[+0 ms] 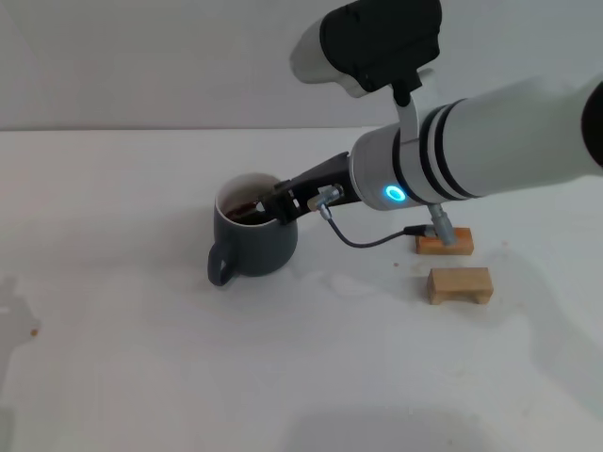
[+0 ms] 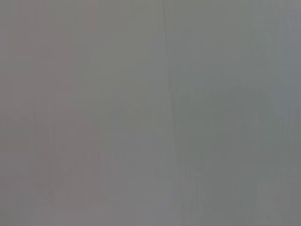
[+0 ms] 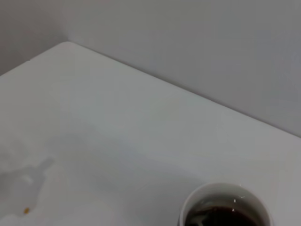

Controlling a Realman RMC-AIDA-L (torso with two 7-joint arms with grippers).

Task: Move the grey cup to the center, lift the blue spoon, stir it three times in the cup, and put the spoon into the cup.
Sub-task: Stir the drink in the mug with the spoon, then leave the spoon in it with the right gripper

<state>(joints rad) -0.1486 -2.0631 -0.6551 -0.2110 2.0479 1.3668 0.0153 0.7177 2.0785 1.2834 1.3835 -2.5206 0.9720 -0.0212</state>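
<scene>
The grey cup [image 1: 254, 247] stands left of the table's middle, its handle turned toward the near left, with dark brown liquid inside. My right gripper [image 1: 279, 205] reaches in from the right and sits at the cup's right rim, its tip dipping over the opening. The right wrist view looks down past the cup [image 3: 189, 207] and shows the dark liquid [image 3: 221, 219] with a pale streak in it. I cannot make out the blue spoon; it is hidden at the gripper's tip or inside the cup. My left gripper is out of view.
Two small wooden blocks [image 1: 445, 243] [image 1: 460, 284] lie to the right of the cup, under my right forearm. A small brown spot [image 1: 34, 330] marks the white table [image 1: 141, 377] at the far left. The left wrist view shows only a plain grey surface.
</scene>
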